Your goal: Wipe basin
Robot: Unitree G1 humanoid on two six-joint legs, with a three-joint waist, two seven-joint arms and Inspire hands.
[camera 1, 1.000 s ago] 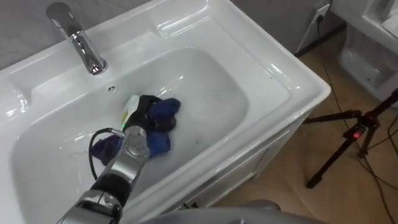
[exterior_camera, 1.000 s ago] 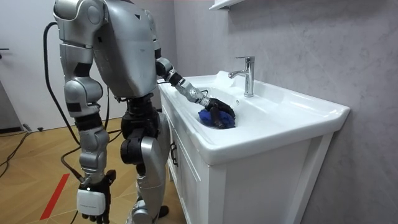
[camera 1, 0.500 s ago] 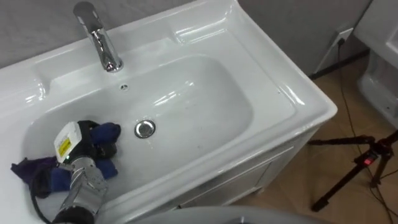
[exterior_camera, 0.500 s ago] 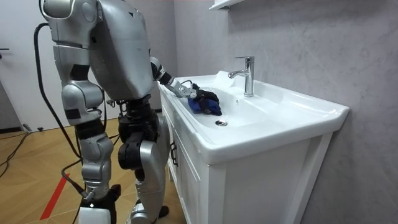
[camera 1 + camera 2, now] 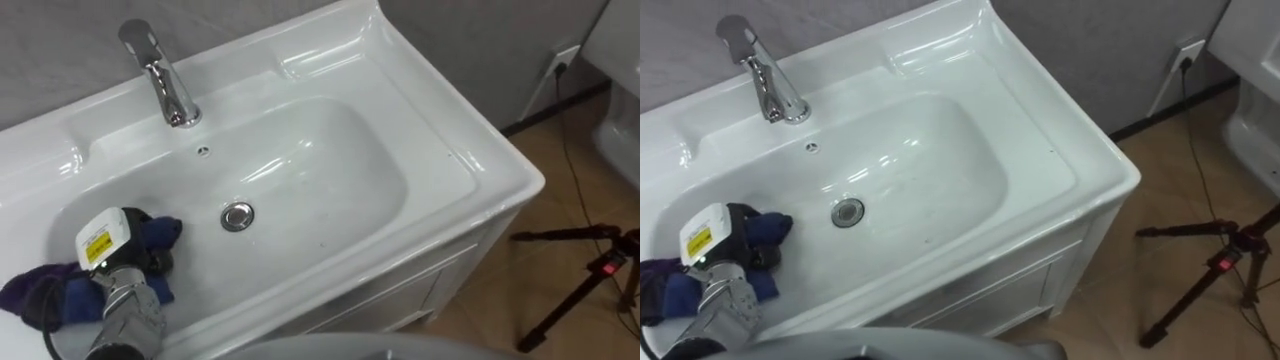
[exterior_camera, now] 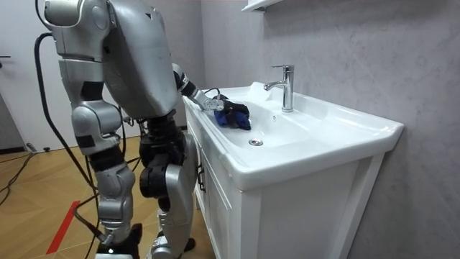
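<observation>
A dark blue crumpled cloth (image 5: pixel 40 292) is being held against the inner wall of the white ceramic basin (image 5: pixel 330 170), at the far left end of the bowl and well to the left of the round metal drain (image 5: pixel 237 215). The cloth is being gripped by the left hand (image 5: pixel 118 246), whose dark fingers (image 5: pixel 152 260) are being kept clamped into the bunched fabric, with part of the cloth spilling out to the left of the hand, away from the drain. The curved chrome faucet (image 5: pixel 165 80) is being seen behind the drain, on the back ledge of the basin. In the room view the robot is being shown standing close against the front of the white vanity cabinet (image 6: pixel 287 216), with its left arm reaching over the rim. The right hand (image 6: pixel 116 239) is being hung low beside the leg, at the bottom edge of the room view; whether its fingers are apart or together cannot be told. A black tripod (image 5: pixel 590 280) is being seen on the wooden floor, well to the right of the drain.
</observation>
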